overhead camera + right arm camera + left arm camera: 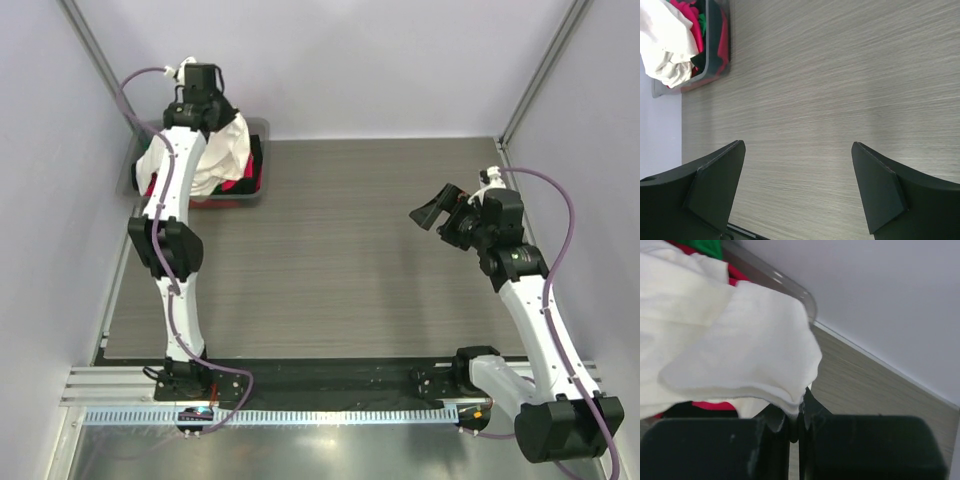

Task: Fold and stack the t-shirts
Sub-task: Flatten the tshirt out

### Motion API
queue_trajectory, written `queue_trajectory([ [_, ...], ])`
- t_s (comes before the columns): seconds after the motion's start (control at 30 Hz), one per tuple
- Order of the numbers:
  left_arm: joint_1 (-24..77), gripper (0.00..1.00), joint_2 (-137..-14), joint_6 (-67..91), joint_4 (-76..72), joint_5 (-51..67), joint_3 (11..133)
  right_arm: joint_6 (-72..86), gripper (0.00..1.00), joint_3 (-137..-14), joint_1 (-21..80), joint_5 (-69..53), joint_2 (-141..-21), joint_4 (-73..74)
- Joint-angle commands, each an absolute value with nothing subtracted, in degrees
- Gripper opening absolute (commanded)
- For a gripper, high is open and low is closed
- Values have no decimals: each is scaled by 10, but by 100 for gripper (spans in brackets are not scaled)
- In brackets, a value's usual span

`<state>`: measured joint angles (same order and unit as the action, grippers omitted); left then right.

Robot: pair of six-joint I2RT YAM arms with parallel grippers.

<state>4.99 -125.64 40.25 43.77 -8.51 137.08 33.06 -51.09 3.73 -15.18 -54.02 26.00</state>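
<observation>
Pinching the cream-white t-shirt (740, 355) tight in our left gripper (799, 414) over the grey bin (262, 128), its rim close beside and the other t-shirts (685, 9) heaped inside, we hold our right gripper (797, 150) spread wide above the table (350, 270).

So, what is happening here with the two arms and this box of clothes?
The left gripper is shut on an edge of the large cream-white cloth t-shirt, which lies on top of the pile in the grey plastic bin at the far left corner of the wood-grain table. A pink-red tee and a green tee lie under it. The right gripper is open above the table and holds nothing. No shirt is folded yet.
</observation>
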Motion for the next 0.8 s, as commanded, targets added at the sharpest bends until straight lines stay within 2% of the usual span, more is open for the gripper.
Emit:
queue_trajectory([
  [0.0, 125, 0, -1145, 366, 449, -103, 1423, 327, 93, -580, 40, -147, -518, 272],
  [0.2, 284, 0, -1064, 343, 393, -98, 1439, 333, 93, -704, 40, -38, -519, 367],
  [0.33, 386, 0, -1076, 341, 395, -68, 1440, 347, 93, -756, 40, 47, -511, 448],
  [0.43, 456, 0, -1099, 362, 401, -77, 1395, 359, 93, -767, 40, 90, -494, 484],
  [0.47, 486, 13, -1116, 366, 403, -76, 1387, 362, 93, -766, 40, 104, -490, 494],
  [0.53, 508, 49, -1136, 385, 413, -67, 1367, 370, 94, -769, 40, 132, -478, 525],
  [0.57, 515, 71, -1147, 395, 432, -57, 1362, 371, 94, -771, 40, 151, -475, 534],
  [0.63, 526, 89, -1172, 416, 460, -34, 1354, 363, 94, -773, 40, 158, -467, 557],
  [0.77, 538, 97, -1150, 414, 517, -66, 1301, 349, 96, -760, 40, 111, -458, 563],
])
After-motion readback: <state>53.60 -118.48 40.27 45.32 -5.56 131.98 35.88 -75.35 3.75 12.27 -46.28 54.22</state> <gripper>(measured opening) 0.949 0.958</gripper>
